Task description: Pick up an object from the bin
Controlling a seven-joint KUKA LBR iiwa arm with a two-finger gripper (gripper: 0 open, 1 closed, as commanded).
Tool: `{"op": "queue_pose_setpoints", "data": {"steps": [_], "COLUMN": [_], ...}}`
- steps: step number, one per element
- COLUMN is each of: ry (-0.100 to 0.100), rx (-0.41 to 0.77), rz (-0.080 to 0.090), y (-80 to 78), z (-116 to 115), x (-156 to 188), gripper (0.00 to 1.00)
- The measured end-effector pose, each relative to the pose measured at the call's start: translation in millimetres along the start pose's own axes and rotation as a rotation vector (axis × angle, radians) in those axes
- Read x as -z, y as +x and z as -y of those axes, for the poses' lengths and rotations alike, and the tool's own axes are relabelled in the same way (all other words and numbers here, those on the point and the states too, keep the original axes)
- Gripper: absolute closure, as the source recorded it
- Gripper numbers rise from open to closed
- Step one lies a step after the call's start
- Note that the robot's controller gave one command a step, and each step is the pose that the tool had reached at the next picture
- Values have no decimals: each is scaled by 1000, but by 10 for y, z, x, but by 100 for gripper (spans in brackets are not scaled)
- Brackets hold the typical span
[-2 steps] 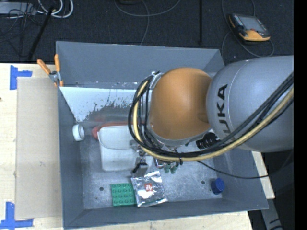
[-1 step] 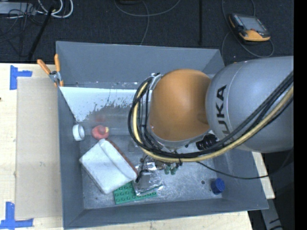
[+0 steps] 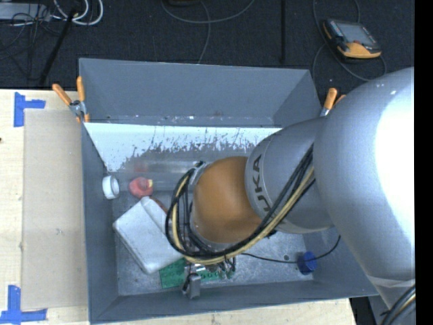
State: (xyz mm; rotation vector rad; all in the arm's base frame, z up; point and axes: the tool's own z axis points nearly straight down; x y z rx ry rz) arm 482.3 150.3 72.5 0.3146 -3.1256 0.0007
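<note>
Tool [image 3: 192,287] low over green flat board-like piece [image 3: 172,274] at near edge of grey metal bin [image 3: 203,97], just beside white flat rectangular block [image 3: 139,239]. Tool opening: cannot tell. Piece judged light, stiff, thin, so grip across its edges.

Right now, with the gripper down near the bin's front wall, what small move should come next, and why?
Probably a short, straight descent onto the flat green card-like piece: the gripper is over it, the white rectangular block lies right beside it, and the wall of the grey metal bin is close, so sideways travel risks a bump.
</note>
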Motion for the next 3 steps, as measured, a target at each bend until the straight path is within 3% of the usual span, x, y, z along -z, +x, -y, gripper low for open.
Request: {"op": "queue_pose_setpoints", "data": {"steps": [1, 2, 3], "ry": [-1, -1, 0], "rx": [-3, -11, 3], "rz": [-5, 6, 9], "y": [10, 43, -122], "z": [-3, 43, 127], "x": [28, 990, 2240], "gripper": [100, 100, 100]}}
